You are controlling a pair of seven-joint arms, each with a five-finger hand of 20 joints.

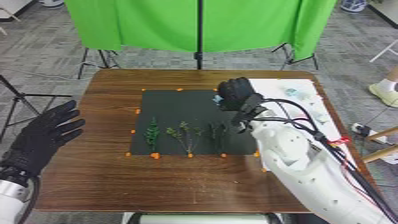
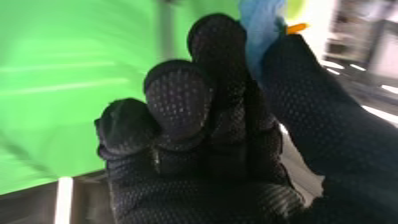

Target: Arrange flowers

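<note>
Pinching blue flower between right hand's thumb and finger — green sprigs near-left on mat, running near to far.

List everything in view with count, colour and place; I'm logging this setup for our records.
Green sprig: one, green, mat's left
Branching sprig: one, olive-green, mid-mat
Dark stems: count unclear, dark, right of the branching sprig
Blue piece: one, light blue, pinched in the right hand
Pale items: count unclear, pale blue-green, on the white sheet
White sheet: one, table's right
Mat: one, dark grey, on the table
Orange marks: several, around the mat
Table: one, brown, centre
Cloth: one, green, beyond the table
Right hand: one, black, mat's far right
Left hand: one, black, left of the mat
Arms: two, white, from the bottom edge
</note>
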